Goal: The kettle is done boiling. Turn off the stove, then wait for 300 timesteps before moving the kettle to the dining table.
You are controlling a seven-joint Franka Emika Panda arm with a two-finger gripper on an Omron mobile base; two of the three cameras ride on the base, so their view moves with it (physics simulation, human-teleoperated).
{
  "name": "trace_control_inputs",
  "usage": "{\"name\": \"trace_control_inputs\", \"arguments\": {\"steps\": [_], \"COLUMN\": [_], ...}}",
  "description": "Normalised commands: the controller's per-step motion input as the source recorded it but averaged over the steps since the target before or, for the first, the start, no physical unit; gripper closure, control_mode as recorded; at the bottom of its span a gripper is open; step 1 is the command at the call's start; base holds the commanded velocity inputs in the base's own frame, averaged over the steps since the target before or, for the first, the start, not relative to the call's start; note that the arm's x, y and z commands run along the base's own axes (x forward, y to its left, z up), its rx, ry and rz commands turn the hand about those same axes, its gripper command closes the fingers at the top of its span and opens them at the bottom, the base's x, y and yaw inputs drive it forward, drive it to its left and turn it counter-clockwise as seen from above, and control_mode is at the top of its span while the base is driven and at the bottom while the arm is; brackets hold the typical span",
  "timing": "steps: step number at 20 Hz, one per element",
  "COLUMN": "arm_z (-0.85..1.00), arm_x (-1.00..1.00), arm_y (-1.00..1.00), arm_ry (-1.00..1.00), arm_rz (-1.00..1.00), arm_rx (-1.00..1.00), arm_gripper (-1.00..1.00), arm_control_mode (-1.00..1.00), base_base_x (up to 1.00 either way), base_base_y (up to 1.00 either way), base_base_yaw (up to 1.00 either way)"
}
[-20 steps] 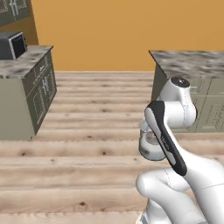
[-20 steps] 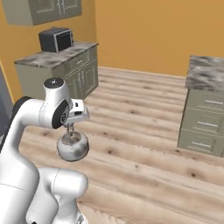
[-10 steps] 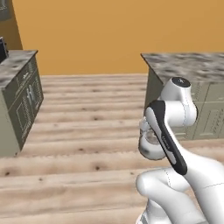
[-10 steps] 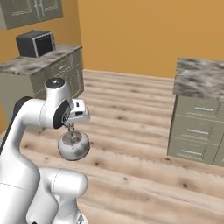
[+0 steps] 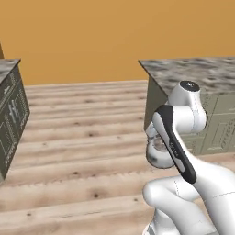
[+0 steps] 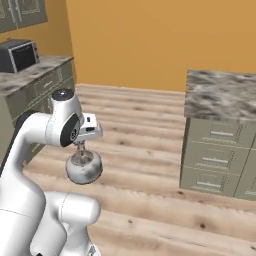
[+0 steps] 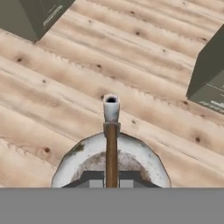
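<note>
Mostly in plain view, kettle hangs w/ gripper pinching its handle.

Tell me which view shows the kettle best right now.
The right base view: the kettle hangs whole below the gripper, over the wood floor. The hand view shows its top, handle and spout. In the left base view the arm partly hides it.

Pale wooden plank floor carries marble-topped cabinets at both sides.
</note>
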Motion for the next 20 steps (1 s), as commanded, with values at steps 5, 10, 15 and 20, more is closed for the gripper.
{"name": "trace_control_inputs", "arguments": {"steps": [5,10,15,20], "arm_z": [0.00,0.00,0.00,0.00], "arm_x": [0.00,0.00,0.00,0.00], "arm_y": [0.00,0.00,0.00,0.00], "arm_ry": [0.00,0.00,0.00,0.00], "arm_rz": [0.00,0.00,0.00,0.00], "arm_rx": [0.00,0.00,0.00,0.00], "arm_gripper": [1.00,1.00,1.00,1.00], "arm_control_mode": [1.00,1.00,1.00,1.00], "base_base_x": [0.68,0.60,0.51,0.49], "base_base_y": [0.00,0.00,0.00,0.00], "base_base_yaw": [-0.24,-0.32,-0.37,-0.38]}}
